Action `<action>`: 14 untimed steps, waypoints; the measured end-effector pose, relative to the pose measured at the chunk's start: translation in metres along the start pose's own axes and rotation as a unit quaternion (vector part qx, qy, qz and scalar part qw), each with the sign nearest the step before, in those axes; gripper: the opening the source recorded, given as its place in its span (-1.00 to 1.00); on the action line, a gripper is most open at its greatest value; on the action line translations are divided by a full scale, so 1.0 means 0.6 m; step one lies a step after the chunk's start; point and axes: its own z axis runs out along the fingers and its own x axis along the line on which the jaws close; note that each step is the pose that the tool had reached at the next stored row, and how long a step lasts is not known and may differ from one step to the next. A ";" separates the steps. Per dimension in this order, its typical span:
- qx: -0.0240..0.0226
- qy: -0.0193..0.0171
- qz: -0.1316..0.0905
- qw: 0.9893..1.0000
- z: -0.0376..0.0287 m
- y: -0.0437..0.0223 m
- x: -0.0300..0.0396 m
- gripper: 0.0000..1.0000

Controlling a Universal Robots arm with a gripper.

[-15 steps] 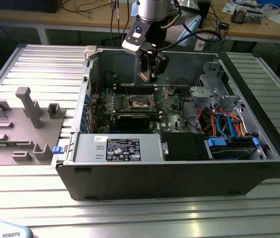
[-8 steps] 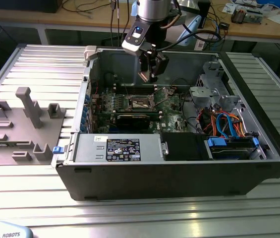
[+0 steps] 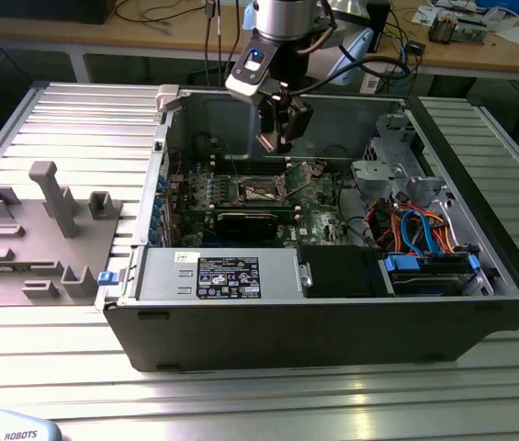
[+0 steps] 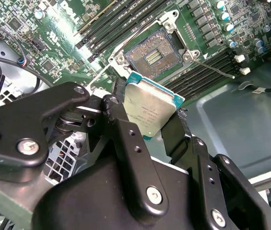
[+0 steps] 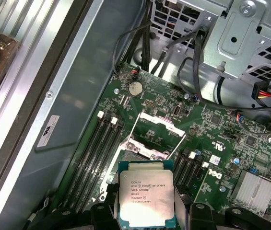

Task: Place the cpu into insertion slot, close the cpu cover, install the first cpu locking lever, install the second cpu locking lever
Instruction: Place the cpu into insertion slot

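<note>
- In the exterior view, the gripper [image 3: 276, 140] was seen hanging inside the open computer case [image 3: 332, 322], above the green motherboard [image 3: 319, 207] towards the case's far wall.
- The cpu [image 4: 149, 106] was found clamped between the two black fingers [image 4: 116, 115]. It was gripped by two opposite edges, with its silvery-grey top turned towards both wrist cameras.
- The jaws were thus closed on the cpu, with nothing else caught between them.
- The insertion slot [image 4: 155, 53] was seen uncovered, its field of contacts exposed inside the thin metal rim.
- The cpu was held above the slot and clear of it; it was not seated.
- The cpu cover [image 5: 158, 122] was seen raised off the slot, at the side of the slot farther from the gripper.
- A thin wire lever [image 4: 213, 67] was seen unlatched, slanting away from one side of the slot. A second one was seen on the opposite side.
- Long black memory slots [image 5: 94, 158] were seen flanking the insertion slot, and a round coin cell [image 5: 135, 87] was seen beyond it.
- A silvery-grey power-supply box [image 3: 222, 274] was seen against the near wall of the case, towards the exterior view's left.
- Blue and orange cables [image 3: 424, 230] were seen bundled at the exterior view's right.
- A grey fixture [image 3: 39, 234] was seen on the ribbed metal table [image 3: 57, 367], at the exterior view's left of the case and apart from it.
</note>
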 end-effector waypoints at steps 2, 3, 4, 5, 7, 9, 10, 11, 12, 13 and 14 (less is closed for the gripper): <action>0.000 0.000 0.003 1.000 0.001 0.000 0.000 0.08; 0.000 0.000 0.003 1.000 0.001 0.000 0.000 0.08; 0.000 0.000 0.004 1.000 0.001 0.000 0.000 0.08; 0.000 0.000 0.004 1.000 0.001 0.000 0.000 0.08; 0.000 0.000 0.004 1.000 0.001 0.000 0.000 0.08; 0.000 0.000 0.005 1.000 0.001 0.000 0.000 0.08; 0.000 0.000 0.005 1.000 0.002 0.000 0.000 0.08; 0.000 0.000 0.006 1.000 0.002 0.000 0.000 0.08; 0.000 0.000 0.006 1.000 0.002 0.000 0.000 0.08; 0.000 0.000 0.006 1.000 0.002 0.000 0.000 0.08; 0.000 0.000 0.006 1.000 0.002 0.000 0.000 0.08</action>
